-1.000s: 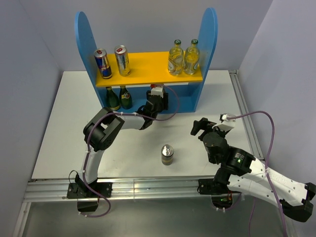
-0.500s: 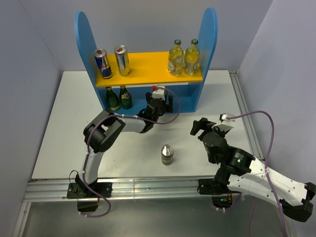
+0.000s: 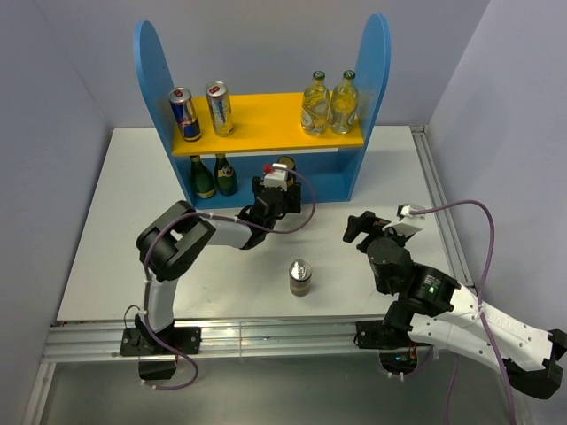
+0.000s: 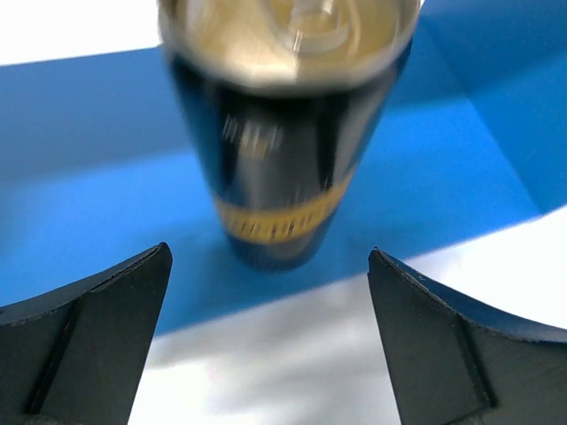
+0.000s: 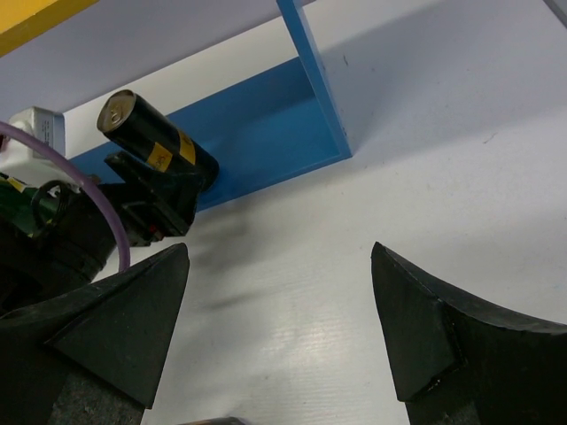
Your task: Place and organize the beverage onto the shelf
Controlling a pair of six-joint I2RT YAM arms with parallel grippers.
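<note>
Your left claw stands spread wide with nothing between its fingers. Just ahead of it, centred in the gap but past both fingertips and touching neither, a black-and-gold can stands upright on the blue lower level of the shelf. From the right wrist camera you can see that same can ahead and to the left of your right claw, with the left claw's dark body right in front of it. Your right claw is also spread and empty, hanging over the bare white table, well apart from the shelf and to the right of the left claw. A second, pale gold can with a silver top stands upright on the table behind the left claw, toward the arm bases. It is to the left of the right claw and a little nearer the bases, and neither claw touches it. Above the left claw is the yellow upper board. Up and to the left of the claw, two blue-and-silver cans stand side by side on it. Up and to the right, two clear bottles of yellowish liquid stand close together. On the lower level, to the left of the left claw, two green bottles stand next to each other near the left side panel.
</note>
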